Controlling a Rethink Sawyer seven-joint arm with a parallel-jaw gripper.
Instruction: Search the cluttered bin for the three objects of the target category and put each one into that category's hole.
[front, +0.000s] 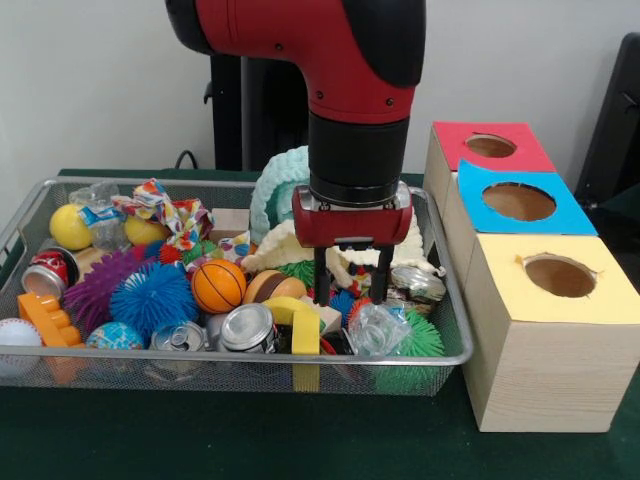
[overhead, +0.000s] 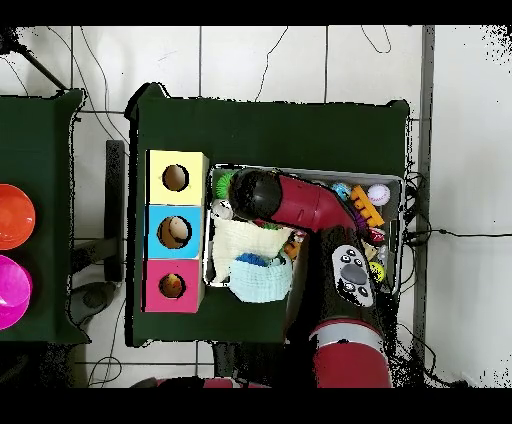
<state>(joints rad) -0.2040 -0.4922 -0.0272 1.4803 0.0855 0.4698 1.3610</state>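
Green table (front: 250, 440), wire bin (front: 440, 330), jaws (front: 352, 298) parted among toys.

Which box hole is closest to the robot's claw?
The yellow-topped front box's hole. The red one sits farther back, the blue one in the middle.

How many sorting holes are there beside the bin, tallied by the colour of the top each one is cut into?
Red-topped hole: 1
Blue-topped hole: 1
Yellow-topped hole: 1
Total: 3
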